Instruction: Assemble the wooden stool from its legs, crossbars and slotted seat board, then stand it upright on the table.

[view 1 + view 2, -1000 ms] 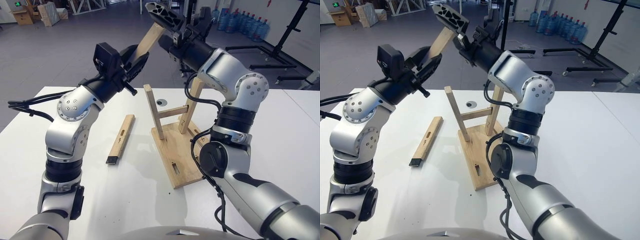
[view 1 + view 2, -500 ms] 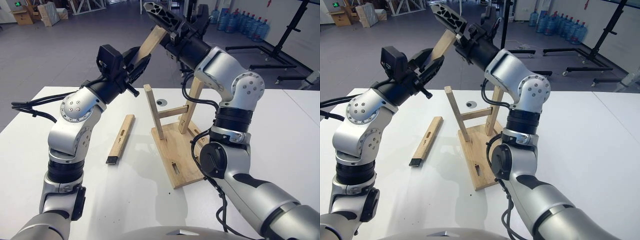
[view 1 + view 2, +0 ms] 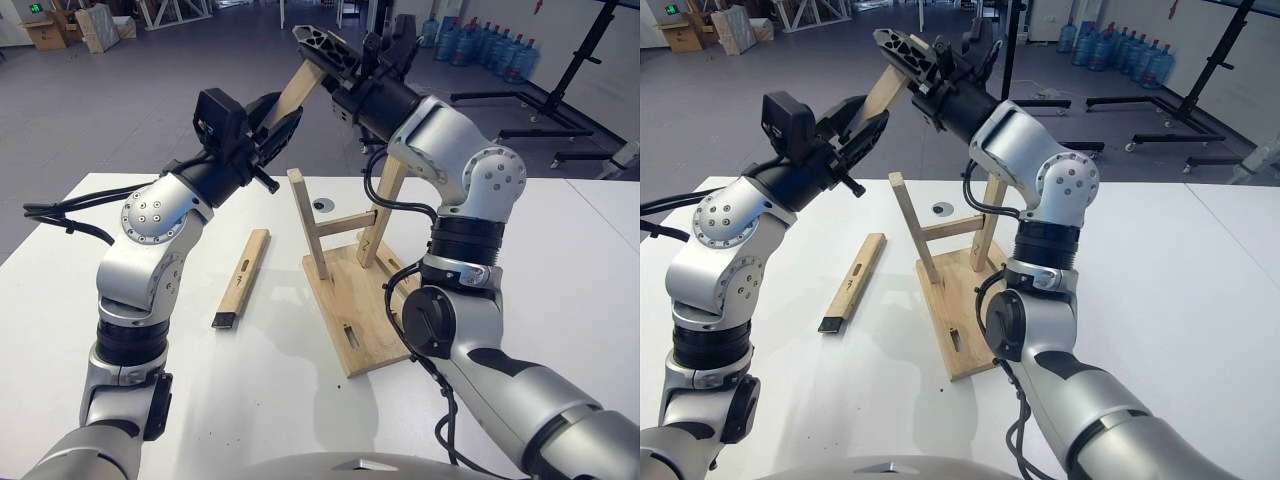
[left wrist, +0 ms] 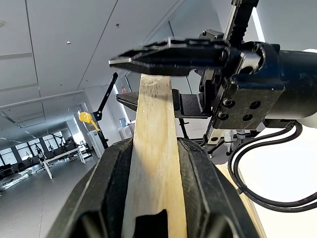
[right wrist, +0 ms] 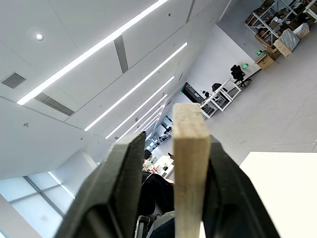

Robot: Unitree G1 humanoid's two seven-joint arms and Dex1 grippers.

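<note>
Two arms meet at one raised stool leg above the white worktop (image 3: 560,260).
The flat, pale wooden slotted seat board (image 3: 350,310) lies mid-worktop, carrying two upright wooden legs (image 3: 308,225) joined by a short wooden crossbar (image 3: 345,223). Just left of it lies a loose wooden leg with a dark end (image 3: 243,275). Raised at the far side, a slanting pale wooden bar (image 3: 298,88) is pinched low down by the black left claw (image 3: 280,112). The black right claw (image 3: 318,55) is closing around its upper end, with a gap beside one finger.
</note>
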